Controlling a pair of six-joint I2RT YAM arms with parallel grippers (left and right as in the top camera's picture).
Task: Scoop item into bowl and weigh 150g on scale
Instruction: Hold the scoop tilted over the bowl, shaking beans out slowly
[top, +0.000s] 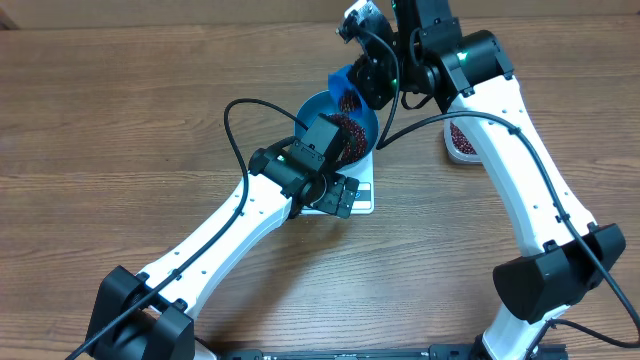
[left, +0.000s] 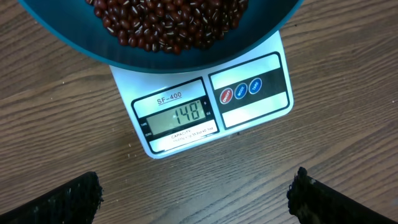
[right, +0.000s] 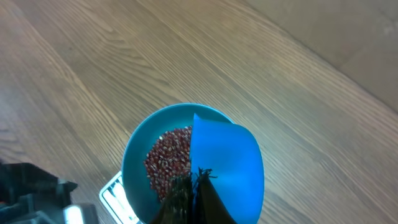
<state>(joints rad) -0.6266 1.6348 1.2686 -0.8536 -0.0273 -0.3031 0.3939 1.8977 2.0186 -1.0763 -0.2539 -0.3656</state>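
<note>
Blue scoop (right: 225, 168) clamped in the closed right pincer (right: 189, 190), poised directly above the bowl (top: 366, 120) of beans (left: 168, 22) on the scale (left: 211, 102); display just short of target. Left pincer (left: 196, 196) wide apart, empty, hovering before the display.

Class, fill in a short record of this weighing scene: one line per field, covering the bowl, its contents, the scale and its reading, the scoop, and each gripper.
bowl: large round bright blue bowl, sitting on the scale
contents: small dark red-brown beans, heaped in the bowl
scale: flat white square kitchen scale, on the wooden table
display: reads 148
scoop: small blue plastic scoop, tilted over the bowl
left gripper: open, empty, hovering in front of the scale
right gripper: shut on the scoop
tub: clear plastic tub of beans, beside the right arm
</note>
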